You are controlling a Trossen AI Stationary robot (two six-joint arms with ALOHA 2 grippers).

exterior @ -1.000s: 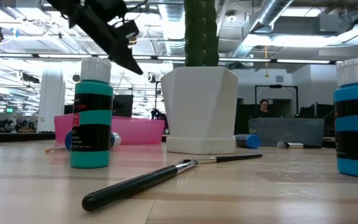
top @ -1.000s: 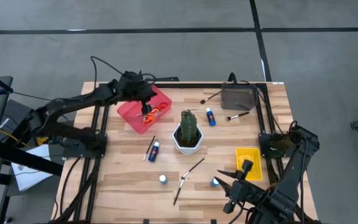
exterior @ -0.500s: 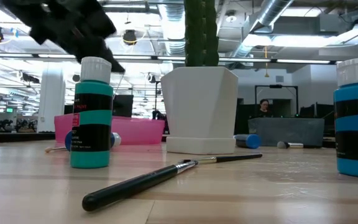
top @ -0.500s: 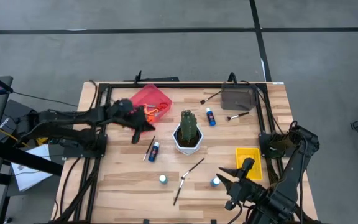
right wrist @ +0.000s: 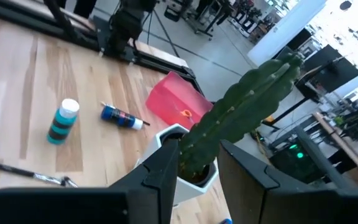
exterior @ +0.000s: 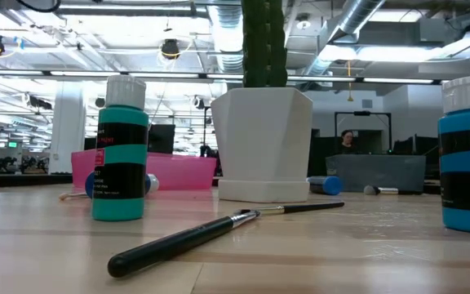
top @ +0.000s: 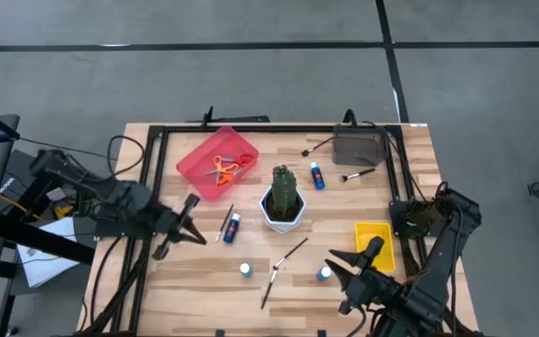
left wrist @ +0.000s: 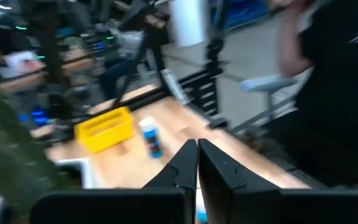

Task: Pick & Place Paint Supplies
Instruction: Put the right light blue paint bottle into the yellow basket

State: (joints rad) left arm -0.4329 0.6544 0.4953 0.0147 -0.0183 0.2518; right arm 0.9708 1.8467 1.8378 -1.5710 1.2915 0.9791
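Observation:
My left gripper (top: 195, 234) is shut and hangs over the table's near-left part, beside a lying blue bottle (top: 232, 227) and a brush (top: 225, 220); its fingers (left wrist: 188, 165) lie together. My right gripper (top: 344, 273) waits open at the near-right edge, next to an upright bottle (top: 325, 274). Orange-handled scissors (top: 223, 169) lie in the red bin (top: 204, 150). Another bottle (top: 246, 271) stands upright near two crossed brushes (top: 284, 267). A third blue bottle (top: 317, 175) lies on its side behind the cactus (top: 283, 198).
A grey bin (top: 360, 147) sits at the far right with brushes (top: 356, 174) beside it. A yellow bin (top: 375, 245) is at the near right. The cactus pot (exterior: 263, 143) stands mid-table. Black frame rails run along the left, right and far edges.
My left arm has drawn back from above the red bin toward the table's near-left edge and has dropped out of the low view. The scissors stay lying in the bin. The right arm has kept still.

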